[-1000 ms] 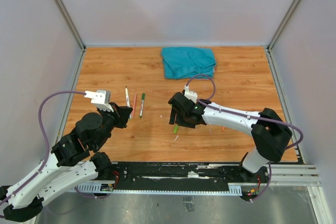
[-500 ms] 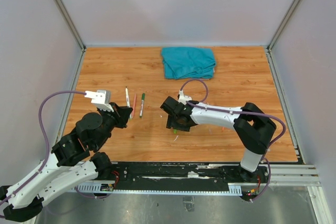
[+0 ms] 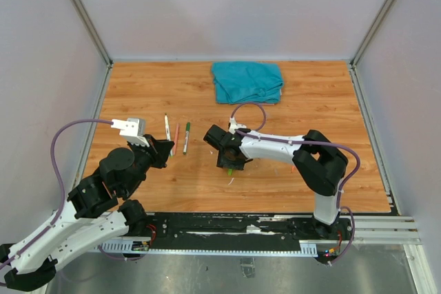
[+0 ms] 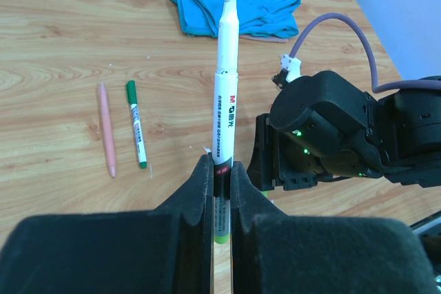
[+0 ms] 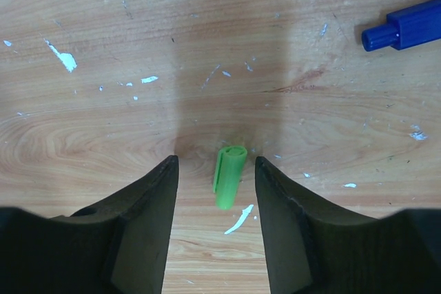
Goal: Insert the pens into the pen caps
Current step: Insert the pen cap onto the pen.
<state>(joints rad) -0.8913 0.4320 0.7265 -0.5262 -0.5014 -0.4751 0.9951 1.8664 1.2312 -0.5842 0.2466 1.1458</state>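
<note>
The counter [image 5: 83, 18] is orange-brown wood grain with a low sheen, and around the green pen cap [image 5: 229, 177] it's pretty beat up, white flecks and scuffs all over the finish. That cap is smooth, shiny plastic, and the blue pen cap [image 5: 406, 29] near it looks like the same stuff. The fingers [image 5: 138, 225] of the right end effector [image 5: 215, 170] are matt black plastic. The left end effector [image 4: 220, 170] has the same matt black, and the white pen [image 4: 226, 94] in it has a glossy plastic barrel with printed lettering. The teal cloth [image 3: 247, 80] is soft, matt, creased fabric. The purple cable [image 4: 331, 25] looks smooth and rubbery.
</note>
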